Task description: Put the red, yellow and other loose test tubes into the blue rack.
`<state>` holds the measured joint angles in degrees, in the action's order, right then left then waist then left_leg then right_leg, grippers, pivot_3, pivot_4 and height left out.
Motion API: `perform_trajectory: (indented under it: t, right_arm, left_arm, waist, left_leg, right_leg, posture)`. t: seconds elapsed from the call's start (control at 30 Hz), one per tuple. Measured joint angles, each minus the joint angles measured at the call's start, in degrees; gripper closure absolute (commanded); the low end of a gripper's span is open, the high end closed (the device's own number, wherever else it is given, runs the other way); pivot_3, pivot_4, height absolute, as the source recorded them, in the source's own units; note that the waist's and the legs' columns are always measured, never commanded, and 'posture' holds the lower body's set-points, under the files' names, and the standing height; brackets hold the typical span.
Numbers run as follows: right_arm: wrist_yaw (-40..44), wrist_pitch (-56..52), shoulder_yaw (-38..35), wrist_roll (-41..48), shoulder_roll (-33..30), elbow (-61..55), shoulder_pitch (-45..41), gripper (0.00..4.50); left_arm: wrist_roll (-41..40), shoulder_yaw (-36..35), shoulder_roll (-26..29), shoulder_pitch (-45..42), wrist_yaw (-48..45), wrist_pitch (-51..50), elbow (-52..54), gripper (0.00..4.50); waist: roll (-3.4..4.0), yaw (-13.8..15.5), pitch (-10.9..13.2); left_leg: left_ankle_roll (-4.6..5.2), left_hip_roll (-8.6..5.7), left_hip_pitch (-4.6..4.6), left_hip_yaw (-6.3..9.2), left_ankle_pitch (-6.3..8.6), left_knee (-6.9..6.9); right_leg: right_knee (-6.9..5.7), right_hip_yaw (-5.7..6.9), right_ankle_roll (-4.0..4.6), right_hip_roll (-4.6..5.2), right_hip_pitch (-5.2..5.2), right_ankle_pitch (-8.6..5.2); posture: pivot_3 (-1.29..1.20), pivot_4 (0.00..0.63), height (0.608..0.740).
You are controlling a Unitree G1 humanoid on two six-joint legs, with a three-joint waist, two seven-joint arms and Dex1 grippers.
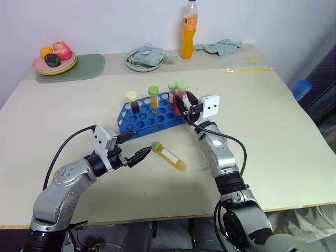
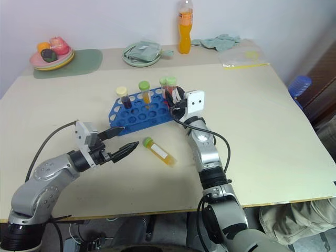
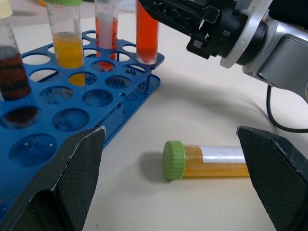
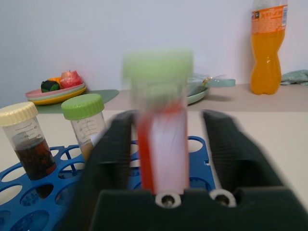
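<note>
Table point(image 1: 273, 136): blue rack point(image 1: 149, 119) mid-table, three tubes upright in it. Right gripper point(image 1: 185, 106) at the rack's right end, fingers apart around a red tube point(image 4: 161, 144), not yet seated. Left gripper point(image 1: 134, 147) wide open beside a yellow tube point(image 1: 169, 156) lying loose.

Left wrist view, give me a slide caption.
Open left gripper faces a loose yellow tube lying beside the blue rack.

A pale cream counter point(image 1: 273, 131) stands against a plain white wall point(image 1: 105, 21). Soft, even light falls across it. A dark floor point(image 1: 323, 94) shows past its right edge.
</note>
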<state>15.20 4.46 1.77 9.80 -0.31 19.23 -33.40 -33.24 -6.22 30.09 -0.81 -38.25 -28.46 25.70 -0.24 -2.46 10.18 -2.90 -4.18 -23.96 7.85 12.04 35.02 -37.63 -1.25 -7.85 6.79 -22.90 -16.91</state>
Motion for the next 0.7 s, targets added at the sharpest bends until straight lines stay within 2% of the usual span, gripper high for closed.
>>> perform_trajectory:
  t: [0.03, 0.07, 0.2, 0.3, 0.37, 0.53, 0.63, 0.7]
  right_arm:
    - [0.04, -0.03, -0.08, 0.02, -0.06, -0.72, 0.14, 0.32]
    - [0.03, -0.05, -0.09, -0.02, -0.13, -1.81, 0.33, 0.05]
    - [0.16, -1.42, 0.16, -0.43, -1.37, -7.77, 1.64, 0.05]
    - [1.32, -6.45, 0.17, 0.04, -4.49, -15.07, 3.87, 0.05]
    - [4.03, -14.55, -0.26, 2.54, -10.33, -22.91, 6.61, 0.05]
    - [9.97, -44.76, -4.41, 13.86, -28.68, -40.84, 11.20, 0.05]
    - [12.69, -62.47, -5.30, 22.40, -36.11, -47.79, 9.22, 0.05]
    - [13.81, -72.89, -5.25, 27.86, -37.37, -50.18, 4.76, 0.05]
  left_arm:
    - [0.00, 0.00, -0.01, 0.00, 0.00, -0.01, 0.01, 0.00]
    - [0.00, 0.00, -0.02, 0.00, 0.01, -0.03, 0.01, 0.00]
    - [-0.01, 0.05, -0.10, -0.11, 0.06, -0.08, 0.18, 0.00]
    - [-0.02, 0.11, -0.22, -0.10, 0.22, -0.13, 0.42, 0.00]
    - [-0.10, -0.15, 0.12, 0.29, 0.26, -0.23, 0.79, 0.00]
    - [0.30, -2.87, 4.63, 2.67, -1.96, 0.31, -0.28, 0.00]
    - [2.03, -3.45, 7.76, 2.79, -4.75, 1.91, -3.05, 0.00]
    - [2.98, -3.56, 9.09, 2.70, -6.75, 2.97, -5.11, 0.00]
  waist:
    - [0.00, -0.04, 0.00]
    - [0.00, -0.05, 0.00]
    - [0.00, -0.04, 0.00]
    - [0.00, 0.20, 0.00]
    - [-0.01, 0.55, 0.00]
    - [0.05, 0.50, 0.02]
    - [0.06, 0.06, 0.02]
    - [0.06, -0.09, 0.02]
  left_leg:
    - [0.00, 0.00, 0.00, 0.00, 0.00, 0.00]
    - [0.01, 0.00, 0.00, 0.00, 0.01, -0.01]
    - [0.06, 0.01, 0.00, -0.01, 0.03, -0.01]
    - [0.06, 0.00, -0.01, 0.00, 0.03, 0.02]
    - [0.08, 0.00, -0.02, 0.00, 0.05, 0.04]
    - [0.13, 0.03, 0.01, -0.03, 0.08, 0.01]
    - [0.19, 0.08, 0.02, -0.06, 0.11, 0.02]
    - [0.24, 0.10, 0.03, -0.09, 0.13, 0.03]
  right_leg:
    - [-0.02, 0.00, 0.00, 0.00, -0.01, 0.00]
    - [-0.04, 0.00, 0.01, 0.00, -0.03, 0.00]
    - [-0.08, -0.03, 0.01, 0.00, -0.07, -0.01]
    - [-0.08, -0.04, 0.00, 0.01, -0.04, 0.00]
    - [-0.07, -0.04, 0.00, 0.02, -0.01, -0.01]
    - [-0.04, -0.05, 0.03, 0.01, -0.01, -0.02]
    - [-0.04, -0.04, 0.08, 0.00, 0.01, -0.06]
    - [-0.03, -0.04, 0.08, 0.00, 0.01, -0.06]
  posture:
    - [0.00, 0.150, 0.740]
    - [0.00, 0.150, 0.740]
    - [0.00, 0.150, 0.740]
    - [0.00, 0.150, 0.740]
    - [0.00, 0.150, 0.740]
    - [0.00, 0.150, 0.740]
    - [0.00, 0.150, 0.740]
    - [0.00, 0.150, 0.740]
